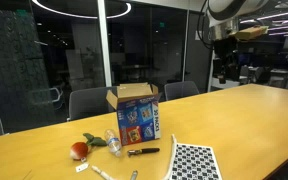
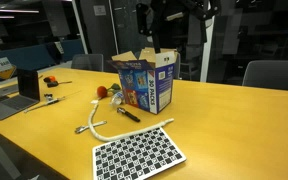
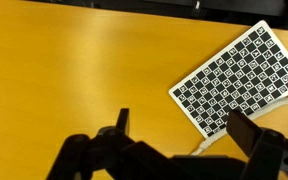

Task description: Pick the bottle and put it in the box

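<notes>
The wrist view shows only the nearest things. The hand (image 3: pixel 184 138) is at 6 o'clock in its picture, and a corner of the checkered sheet (image 3: pixel 239 72) lies on the bare table (image 3: pixel 74 60) at 2 o'clock. Neither the bottle nor the box appears in this view.

Both exterior views take in the whole layout. In an exterior view, the sheet (image 1: pixel 194 162) lies nearest the camera. The black-handled tool (image 1: pixel 144 152) is beyond it, at 10 o'clock from the sheet. The bottle (image 1: pixel 111 142) lies on the table near the tool's 10 o'clock end, at 7 o'clock from the box (image 1: pixel 135 112). It is near the box's base, but whether they touch cannot be told. The red fruit-like thing (image 1: pixel 79 150) sits at 8 o'clock from the bottle.

In an exterior view from another side, the sheet (image 2: pixel 139 157) is again nearest the camera, and a white cord (image 2: pixel 92 123) curls beyond it. The bottle (image 2: pixel 115 100) shows as a faint clear shape at the box's (image 2: pixel 149 82) 8 o'clock corner. What looks like an open laptop (image 2: pixel 24 88) stands at the far 9 o'clock edge, seen from this side only.

The arm (image 1: pixel 227 14) hangs high, at 2 o'clock from the box and well apart from it. The hand's two fingers (image 3: pixel 246 130) are spread wide, gripping nothing and touching nothing.
</notes>
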Robot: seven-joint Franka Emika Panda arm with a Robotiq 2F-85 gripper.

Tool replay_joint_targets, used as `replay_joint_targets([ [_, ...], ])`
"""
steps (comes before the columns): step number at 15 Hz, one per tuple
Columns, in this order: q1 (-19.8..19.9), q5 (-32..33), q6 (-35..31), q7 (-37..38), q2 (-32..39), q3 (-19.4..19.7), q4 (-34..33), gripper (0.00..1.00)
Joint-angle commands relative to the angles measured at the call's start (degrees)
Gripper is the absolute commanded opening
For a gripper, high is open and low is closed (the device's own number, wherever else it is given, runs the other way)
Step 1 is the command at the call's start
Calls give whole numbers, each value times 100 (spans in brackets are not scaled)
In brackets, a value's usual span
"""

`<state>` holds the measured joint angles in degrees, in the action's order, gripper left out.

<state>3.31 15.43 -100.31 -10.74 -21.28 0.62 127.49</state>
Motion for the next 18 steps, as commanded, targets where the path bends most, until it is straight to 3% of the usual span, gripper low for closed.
replay_joint_targets([
  [1, -87, 23, 21, 23, 2, 73, -38, 100],
  [11, -107, -33, 0, 26, -10, 72, -62, 100],
  [18, -647, -1308, -643, 693, 279, -261, -309, 100],
])
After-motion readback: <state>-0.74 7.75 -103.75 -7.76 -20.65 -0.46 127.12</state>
